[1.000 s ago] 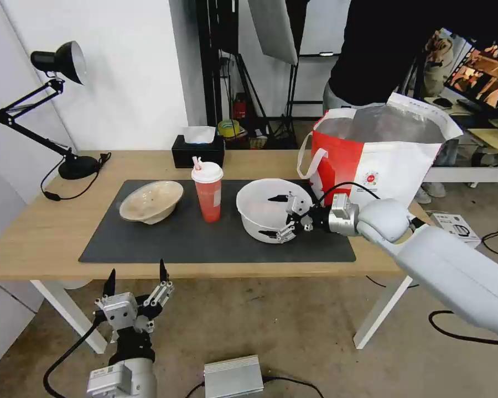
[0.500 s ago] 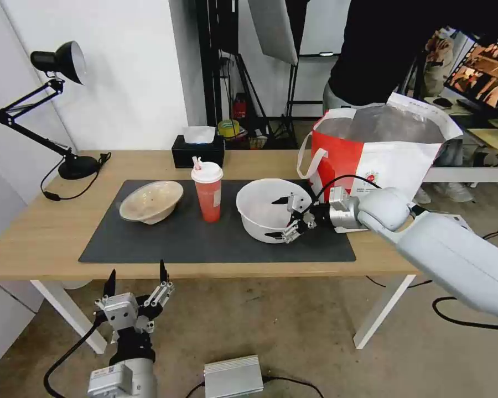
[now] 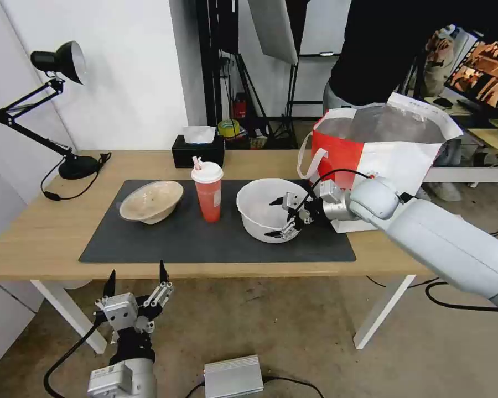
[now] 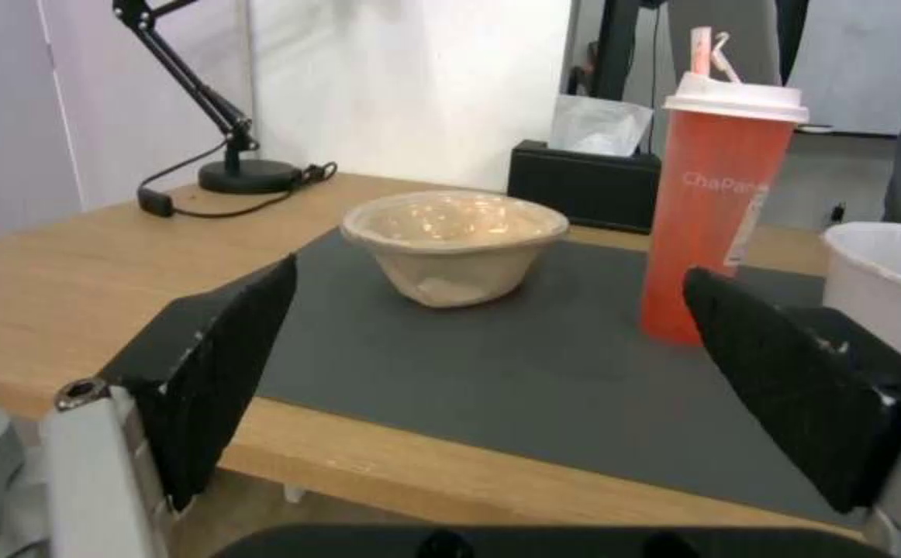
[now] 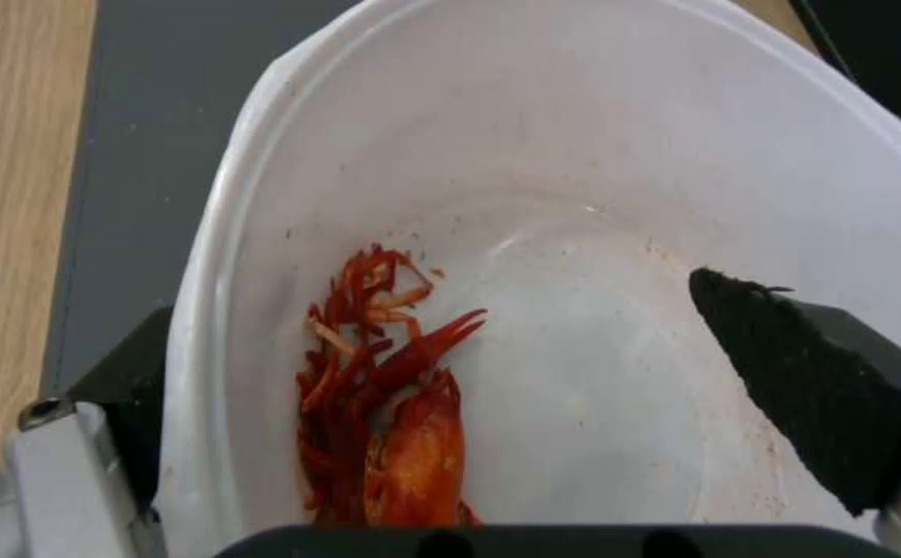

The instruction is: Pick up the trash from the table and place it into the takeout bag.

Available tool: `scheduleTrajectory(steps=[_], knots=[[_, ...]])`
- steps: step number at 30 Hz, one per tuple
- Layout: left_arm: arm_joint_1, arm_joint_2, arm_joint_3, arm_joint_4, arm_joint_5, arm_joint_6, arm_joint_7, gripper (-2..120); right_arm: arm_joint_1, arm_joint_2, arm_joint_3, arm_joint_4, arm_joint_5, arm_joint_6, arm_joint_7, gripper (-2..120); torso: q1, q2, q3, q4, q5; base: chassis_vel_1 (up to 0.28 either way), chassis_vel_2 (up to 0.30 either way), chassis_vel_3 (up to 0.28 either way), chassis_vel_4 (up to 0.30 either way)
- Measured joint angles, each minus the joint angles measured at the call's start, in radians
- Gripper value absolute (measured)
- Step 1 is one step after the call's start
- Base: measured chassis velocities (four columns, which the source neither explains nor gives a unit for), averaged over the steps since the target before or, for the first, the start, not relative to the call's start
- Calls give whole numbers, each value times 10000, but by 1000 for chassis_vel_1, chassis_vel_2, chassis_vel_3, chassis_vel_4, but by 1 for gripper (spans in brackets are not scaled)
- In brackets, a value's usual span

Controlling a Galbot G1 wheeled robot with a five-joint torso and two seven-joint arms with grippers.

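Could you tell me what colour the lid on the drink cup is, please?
White, on a red drink cup; the lid shows best in the left wrist view.

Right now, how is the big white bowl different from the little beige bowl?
The white bowl is bigger and deeper than the shallow beige pulp bowl. The white bowl holds red crayfish shells; the beige bowl's inside looks bare. The right gripper is open, one finger inside the white bowl's rim and one outside, while nothing touches the beige bowl. Both sit on the dark grey mat.

Right hand (image 3: 279, 216) open, left hand (image 3: 136, 282) open
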Motion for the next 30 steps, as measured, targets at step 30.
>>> scheduleTrajectory(steps=[30], knots=[[-36,-72,6,29,-2,23,-29,100,107,24,-275,113,-197,-8,-274,100,1,-2,2,2,1,0,0,0,0]])
